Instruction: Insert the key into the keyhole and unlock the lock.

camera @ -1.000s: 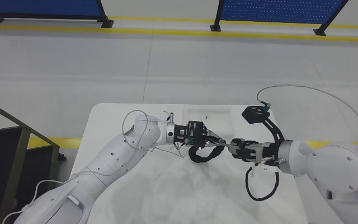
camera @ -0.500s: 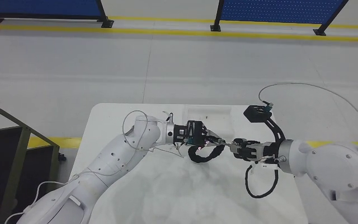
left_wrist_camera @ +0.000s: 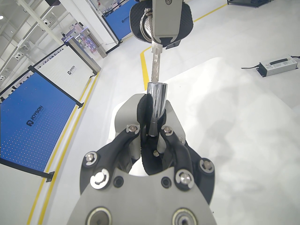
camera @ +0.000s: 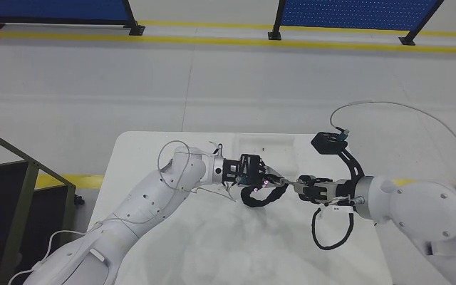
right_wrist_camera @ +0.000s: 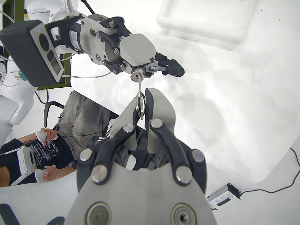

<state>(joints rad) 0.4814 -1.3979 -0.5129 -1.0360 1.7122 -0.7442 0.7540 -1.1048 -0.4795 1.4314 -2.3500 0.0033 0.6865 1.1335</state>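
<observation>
the left gripper (left_wrist_camera: 152,111) pinched the cable lock's chrome cylinder (left_wrist_camera: 156,97) between its pads, held above the white table (camera: 214,242). the key (left_wrist_camera: 155,64) stood in line with it, tip at the keyhole. beyond, the right gripper (left_wrist_camera: 161,36) was clamped on the key's head and ring. farther off sat a white foam tray (right_wrist_camera: 206,12).

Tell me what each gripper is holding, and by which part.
The left gripper holds the lock by its chrome cylinder; the right gripper pinches the key by its head.
</observation>
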